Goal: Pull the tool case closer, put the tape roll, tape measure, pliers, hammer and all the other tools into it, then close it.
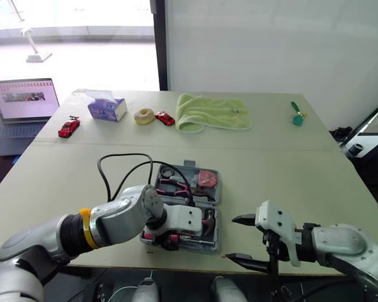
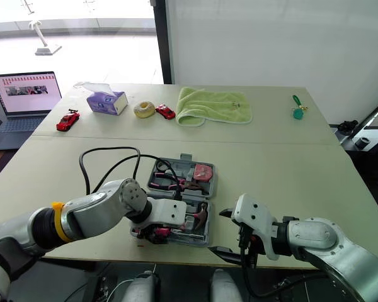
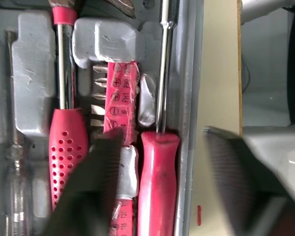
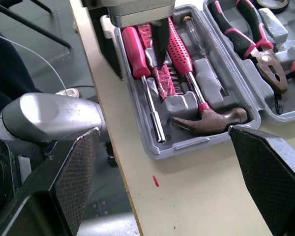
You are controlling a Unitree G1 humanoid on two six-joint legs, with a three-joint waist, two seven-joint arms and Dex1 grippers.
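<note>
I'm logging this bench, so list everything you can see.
tables: two, beige, joined
case: one, grey, open, near edge
hammer: one, red-handled, in case
pliers: one, pink-black, in case
screwdrivers: two, red-handled and clear-handled, in case
tape measure: one, red, in case
cable: one, black, on left arm
tissue box: one, purple, far side
roll: one, cream, far side
toy cars: two, red, far side
towel: one, green, far side
trinket: one, green, far right
laptop: one, grey, far left
left gripper: open, black, over screwdriver
right gripper: open, black, right of case
</note>
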